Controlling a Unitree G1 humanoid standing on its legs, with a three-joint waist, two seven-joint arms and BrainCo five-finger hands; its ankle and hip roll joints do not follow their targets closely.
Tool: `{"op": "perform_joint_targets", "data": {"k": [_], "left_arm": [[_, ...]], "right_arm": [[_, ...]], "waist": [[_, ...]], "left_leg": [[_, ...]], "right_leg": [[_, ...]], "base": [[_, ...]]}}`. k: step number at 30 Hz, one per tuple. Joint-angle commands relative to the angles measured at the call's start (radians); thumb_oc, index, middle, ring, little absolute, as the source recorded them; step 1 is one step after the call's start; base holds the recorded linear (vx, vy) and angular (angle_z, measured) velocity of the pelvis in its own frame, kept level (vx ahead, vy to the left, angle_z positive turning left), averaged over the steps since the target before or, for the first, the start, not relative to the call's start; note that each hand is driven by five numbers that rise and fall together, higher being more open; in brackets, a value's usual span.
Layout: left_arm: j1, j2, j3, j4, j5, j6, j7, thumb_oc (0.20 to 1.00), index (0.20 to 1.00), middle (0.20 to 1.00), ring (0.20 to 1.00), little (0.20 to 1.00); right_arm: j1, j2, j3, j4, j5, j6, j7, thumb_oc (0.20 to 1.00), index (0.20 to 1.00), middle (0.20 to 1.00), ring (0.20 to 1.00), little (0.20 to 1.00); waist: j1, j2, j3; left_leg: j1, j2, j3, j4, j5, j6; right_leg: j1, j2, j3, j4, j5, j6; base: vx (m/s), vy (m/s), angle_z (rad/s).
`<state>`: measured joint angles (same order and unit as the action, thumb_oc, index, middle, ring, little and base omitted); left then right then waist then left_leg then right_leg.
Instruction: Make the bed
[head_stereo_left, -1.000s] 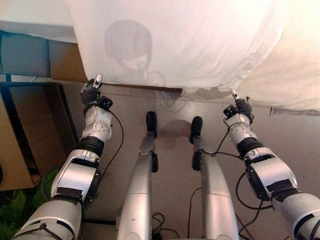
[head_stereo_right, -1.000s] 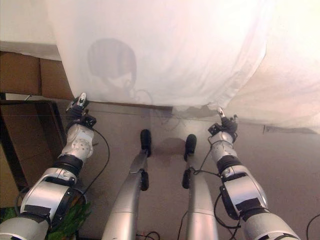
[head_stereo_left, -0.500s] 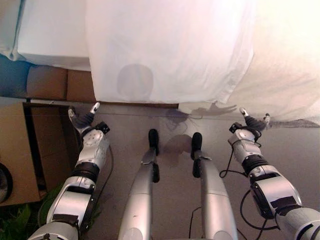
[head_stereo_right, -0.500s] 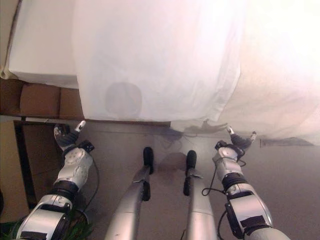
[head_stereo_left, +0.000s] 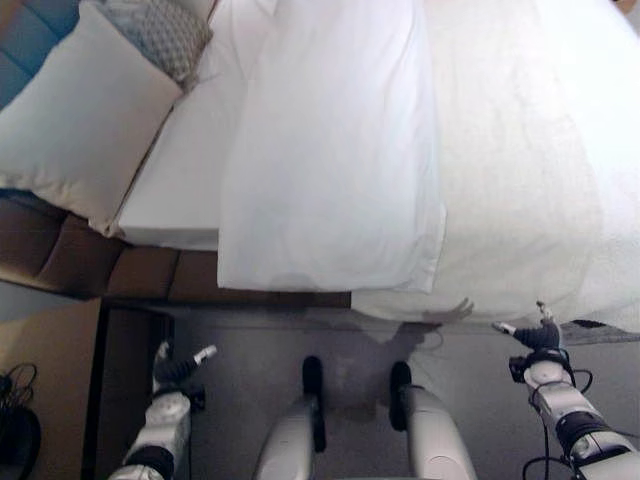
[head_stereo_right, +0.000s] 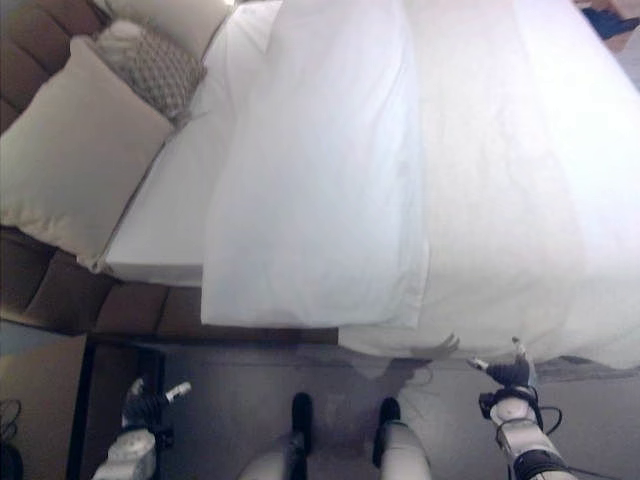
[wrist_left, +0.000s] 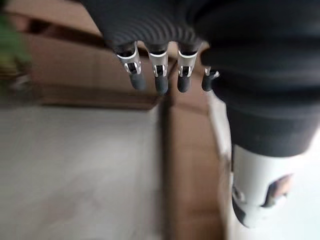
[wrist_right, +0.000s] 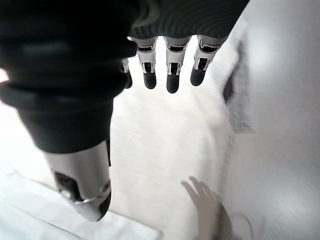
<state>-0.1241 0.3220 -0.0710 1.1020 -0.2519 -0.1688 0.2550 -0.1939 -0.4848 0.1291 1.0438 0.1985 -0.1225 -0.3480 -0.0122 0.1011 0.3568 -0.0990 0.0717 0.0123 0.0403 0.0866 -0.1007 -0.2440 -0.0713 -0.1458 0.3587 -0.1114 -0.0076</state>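
Both my hands hang low by the near side of the bed with fingers straight and spread, holding nothing: my left hand (head_stereo_left: 172, 370) over the floor (head_stereo_left: 250, 350) near the brown bed base (head_stereo_left: 130, 275), my right hand (head_stereo_left: 535, 335) just below the hanging edge of the textured bedspread (head_stereo_left: 510, 180). In the right wrist view my fingers (wrist_right: 172, 75) point at that spread with clear space between them and the cloth.

The white folded sheet (head_stereo_left: 330, 150) lies lengthwise across the mattress, its near hem drooping over the bed's near edge, on top of the bedspread's left part. To the left of it, a strip of bare fitted sheet (head_stereo_left: 180, 180) shows, then a large cream pillow (head_stereo_left: 75, 110) and a patterned cushion (head_stereo_left: 160, 35) far left.

I judge the sheet to be light, limp and a little slippery; it will sag and fold wherever it is not supported. The best hold looks like the near hem, pinched at its two corners, one per hand, so it can be drawn flat without bunching. The bedspread looks thicker and should drag more.
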Motion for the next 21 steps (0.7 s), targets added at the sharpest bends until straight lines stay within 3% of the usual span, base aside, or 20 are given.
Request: {"op": "perform_joint_targets", "data": {"k": [1,8,14,21], "left_arm": [[-0.028,0.038,-0.042,0.041,0.146,0.009,-0.058,1.0,1.0,1.0,1.0,1.0],[0.038,0.002,-0.1,0.161,0.304,0.053,-0.149,1.0,1.0,1.0,1.0,1.0],[0.069,-0.053,-0.092,0.181,0.281,0.063,-0.186,1.0,1.0,1.0,1.0,1.0],[0.109,-0.113,-0.02,0.216,0.15,0.086,-0.218,1.0,1.0,1.0,1.0,1.0]], "right_arm": [[-0.002,0.037,0.019,0.078,0.022,0.005,0.116,1.0,1.0,1.0,1.0,1.0],[0.099,0.112,0.048,0.222,-0.106,0.068,0.212,1.0,1.0,1.0,1.0,1.0],[0.141,0.164,0.05,0.256,-0.128,0.083,0.229,1.0,1.0,1.0,1.0,1.0],[0.149,0.2,0.065,0.256,-0.131,0.091,0.257,1.0,1.0,1.0,1.0,1.0]], "waist": [[0.006,-0.068,-0.061],[-0.006,-0.077,-0.195],[-0.006,-0.081,-0.233],[0.01,-0.095,-0.249]], "left_leg": [[0.031,-0.096,0.024,0.008,-0.037,0.047],[0.168,-0.092,0.054,-0.127,-0.025,0.047],[0.189,-0.097,0.061,-0.128,-0.043,0.054],[0.219,-0.101,0.062,-0.128,-0.062,0.064]], "right_leg": [[0.148,0.039,-0.015,-0.244,0.091,0.097],[0.276,0.051,-0.016,-0.377,0.129,0.114],[0.309,0.05,-0.011,-0.411,0.139,0.118],[0.345,0.05,-0.008,-0.425,0.135,0.116]], "base": [[0.08,0.011,-0.06],[0.09,0.029,-0.05],[0.01,0.009,0.0],[0.05,0.005,-0.01]]}}
